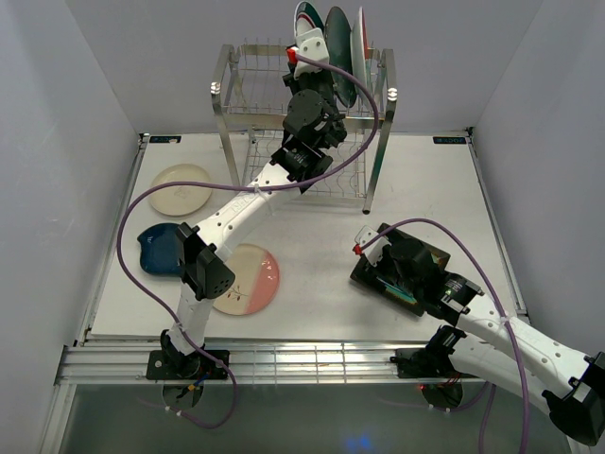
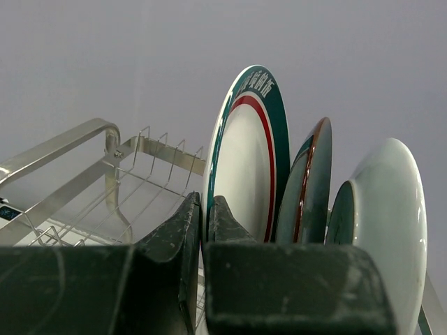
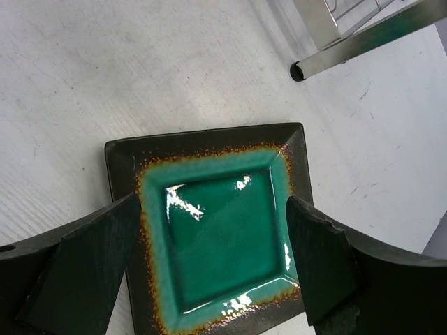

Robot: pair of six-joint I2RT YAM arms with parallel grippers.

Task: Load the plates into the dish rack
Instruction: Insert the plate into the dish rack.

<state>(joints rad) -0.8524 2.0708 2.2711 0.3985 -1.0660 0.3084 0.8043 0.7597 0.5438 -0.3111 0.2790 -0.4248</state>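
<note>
Pinching the green-red rimmed plate (image 2: 244, 153) by its edge to seat it upright in the dish rack (image 1: 227, 95) top tier, the left gripper (image 2: 204, 209) is clamped on it, while the right gripper (image 3: 209, 244) straddles the square green plate (image 3: 220, 174) on the table (image 1: 321, 251), jaws wide.

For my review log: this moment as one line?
left gripper shut on white plate with green-red rim in steel wire dish rack | right gripper open over square green plate

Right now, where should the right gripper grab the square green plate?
Probably one dark rim, pinched from above at a slant: the square green plate lies flat on the table, leaving only the rim to grip. The right gripper hangs open above it.
</note>
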